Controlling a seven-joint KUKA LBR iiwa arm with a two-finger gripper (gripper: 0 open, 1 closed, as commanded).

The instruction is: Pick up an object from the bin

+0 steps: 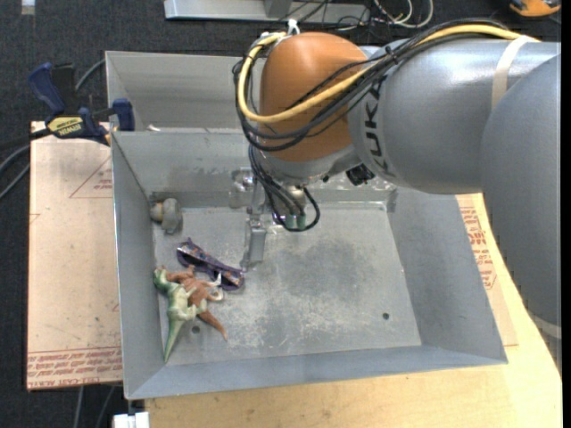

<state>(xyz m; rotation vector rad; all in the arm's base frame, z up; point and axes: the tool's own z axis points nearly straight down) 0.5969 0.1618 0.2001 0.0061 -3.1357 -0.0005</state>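
The gripper (pixel 255 250) hangs just beside the right end of the purple toy sunglasses (pixel 208 266) in the grey bin (pixel 339 292). I cannot tell if it is open or closed. A green and orange toy dinosaur (pixel 186 300) lies touching the sunglasses, on their front side. A small grey lump (pixel 166 210) sits near them, toward the back.

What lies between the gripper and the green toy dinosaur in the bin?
In the camera view, a purple strip-like thing lies between the gripper and the green toy dinosaur, close to both, on the floor of the bin.
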